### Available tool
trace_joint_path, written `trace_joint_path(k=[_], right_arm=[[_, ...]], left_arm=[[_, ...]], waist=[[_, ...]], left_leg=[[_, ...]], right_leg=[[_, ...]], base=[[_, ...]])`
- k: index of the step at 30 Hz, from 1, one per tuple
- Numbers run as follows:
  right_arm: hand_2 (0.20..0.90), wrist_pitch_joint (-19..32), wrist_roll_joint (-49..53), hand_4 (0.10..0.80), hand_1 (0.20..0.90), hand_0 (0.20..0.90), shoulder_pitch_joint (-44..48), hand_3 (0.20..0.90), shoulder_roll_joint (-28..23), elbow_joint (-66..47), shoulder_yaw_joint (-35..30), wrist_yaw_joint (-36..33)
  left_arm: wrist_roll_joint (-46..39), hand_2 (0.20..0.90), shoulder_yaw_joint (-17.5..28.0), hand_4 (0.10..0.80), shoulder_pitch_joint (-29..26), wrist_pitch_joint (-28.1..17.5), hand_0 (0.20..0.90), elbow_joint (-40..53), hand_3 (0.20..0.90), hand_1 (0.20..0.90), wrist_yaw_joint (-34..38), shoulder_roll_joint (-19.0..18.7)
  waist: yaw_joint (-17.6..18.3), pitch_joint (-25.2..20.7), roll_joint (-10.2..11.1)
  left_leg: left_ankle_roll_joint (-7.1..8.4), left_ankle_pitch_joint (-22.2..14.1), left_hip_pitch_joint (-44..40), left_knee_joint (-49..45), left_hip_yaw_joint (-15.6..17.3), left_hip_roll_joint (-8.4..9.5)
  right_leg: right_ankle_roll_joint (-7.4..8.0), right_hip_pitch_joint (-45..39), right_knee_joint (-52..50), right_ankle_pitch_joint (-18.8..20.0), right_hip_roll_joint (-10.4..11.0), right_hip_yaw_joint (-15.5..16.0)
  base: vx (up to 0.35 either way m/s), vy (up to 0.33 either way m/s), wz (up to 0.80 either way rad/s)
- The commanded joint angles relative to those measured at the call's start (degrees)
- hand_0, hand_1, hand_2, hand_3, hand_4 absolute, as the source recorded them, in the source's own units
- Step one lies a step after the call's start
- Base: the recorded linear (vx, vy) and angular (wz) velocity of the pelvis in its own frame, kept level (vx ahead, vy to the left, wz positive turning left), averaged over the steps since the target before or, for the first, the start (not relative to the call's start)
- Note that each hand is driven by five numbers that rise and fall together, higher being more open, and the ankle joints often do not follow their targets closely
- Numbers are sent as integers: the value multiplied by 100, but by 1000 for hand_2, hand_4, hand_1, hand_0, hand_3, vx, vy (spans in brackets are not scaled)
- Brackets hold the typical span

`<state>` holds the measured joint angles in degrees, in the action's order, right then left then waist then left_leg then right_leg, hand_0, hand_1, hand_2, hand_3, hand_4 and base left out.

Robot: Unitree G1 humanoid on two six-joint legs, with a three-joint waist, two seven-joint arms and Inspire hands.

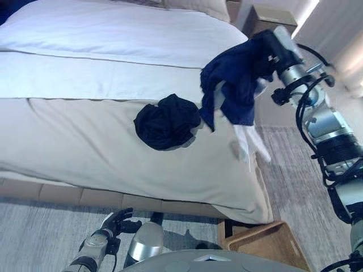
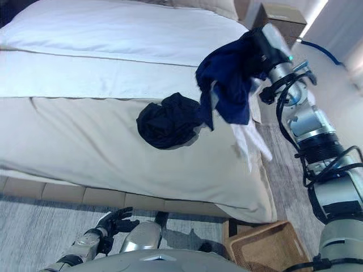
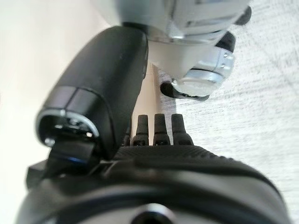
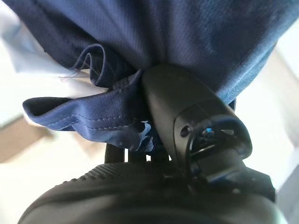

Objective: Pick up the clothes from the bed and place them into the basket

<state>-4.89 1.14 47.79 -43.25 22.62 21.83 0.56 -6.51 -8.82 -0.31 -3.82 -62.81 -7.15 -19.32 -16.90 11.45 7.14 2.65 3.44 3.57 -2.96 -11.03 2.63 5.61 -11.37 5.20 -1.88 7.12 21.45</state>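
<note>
My right hand (image 1: 271, 50) is shut on a navy blue garment (image 1: 233, 85), held up above the bed's right edge; a white cloth (image 1: 249, 141) hangs below it. The right wrist view shows my thumb (image 4: 187, 116) pressed into the navy cloth (image 4: 163, 42). A black garment (image 1: 167, 121) lies crumpled on the beige bedspread (image 1: 85, 141), left of the lifted one. A wicker basket (image 1: 266, 243) stands on the floor by the bed's near right corner. My left hand (image 1: 118, 222) hangs low by the bed's base with fingers relaxed and holds nothing; it shows in the left wrist view (image 3: 159, 128).
The bed has a white sheet (image 1: 113, 34) and pillows at the far end. A brown nightstand (image 1: 275, 17) stands beyond the bed on the right. Grey carpet (image 1: 295, 175) runs along the bed's right side, around the basket.
</note>
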Motion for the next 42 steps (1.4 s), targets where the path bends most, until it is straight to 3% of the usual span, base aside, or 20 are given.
trace_joint_path(k=[1, 11, 12, 13, 21, 22, 23, 42], right_arm=[[300, 303, 181, 100, 300, 300, 1174, 200, 52, 75, 11, -475], [300, -352, -133, 100, 300, 300, 1127, 200, 192, 446, 13, -709], [411, -445, -227, 229, 411, 411, 1113, 329, 194, 493, 24, -623], [900, -538, -298, 800, 900, 900, 1105, 900, 192, 527, 39, -500], [900, -679, -601, 800, 900, 900, 922, 900, 18, 800, 342, 292], [540, -671, -624, 380, 540, 540, 923, 480, 13, 824, 370, 396], [300, -653, -632, 100, 300, 300, 933, 200, 9, 845, 395, 426], [300, -401, -1206, 100, 300, 300, 757, 200, 9, 780, 482, 683]], left_arm=[[195, 900, -306, 800, 313, -7, 900, -248, 900, 900, -65, -225], [248, 900, -280, 800, 389, -24, 900, -135, 900, 900, -51, -250], [262, 900, -269, 800, 381, -26, 900, -131, 900, 900, -69, -252], [272, 900, -259, 800, 376, -26, 900, -123, 900, 900, -87, -258], [217, 900, -329, 800, 324, 4, 900, 23, 900, 900, -126, -294], [206, 900, -343, 800, 312, 26, 900, 45, 900, 900, -122, -302], [197, 900, -351, 800, 306, 33, 900, 54, 900, 900, -121, -305], [231, 900, -352, 800, 359, 37, 900, 176, 900, 900, -135, -335]], waist=[[-230, -441, 73], [-384, -368, 18], [-383, -372, 16], [-382, -374, 17], [-326, -326, 41], [-321, -315, 41], [-320, -307, 41], [-332, -138, 41]], left_leg=[[-261, -463, -571, 602, 318, 3], [-239, -365, -568, 680, 121, 37], [-236, -361, -564, 680, 120, 39], [-234, -359, -563, 682, 122, 39], [-241, -361, -572, 660, 169, 9], [-241, -360, -566, 652, 180, 2], [-241, -363, -558, 644, 187, 0], [-246, -346, -426, 566, 153, 5]], right_leg=[[-158, 344, -379, 3, -112, 117], [-142, 255, -466, -63, -49, 284], [-137, 257, -473, -65, -44, 283], [-133, 255, -475, -65, -42, 284], [-126, 269, -516, -66, -26, 227], [-123, 279, -524, -61, -24, 220], [-122, 285, -523, -60, -23, 211], [-103, 428, -616, -46, -11, 152]], base=[[-9, 29, 24], [13, 23, 15], [0, 0, 0], [0, 0, 0], [0, 0, 0], [0, 0, 0], [0, 0, 0], [-1, -1, -1]])
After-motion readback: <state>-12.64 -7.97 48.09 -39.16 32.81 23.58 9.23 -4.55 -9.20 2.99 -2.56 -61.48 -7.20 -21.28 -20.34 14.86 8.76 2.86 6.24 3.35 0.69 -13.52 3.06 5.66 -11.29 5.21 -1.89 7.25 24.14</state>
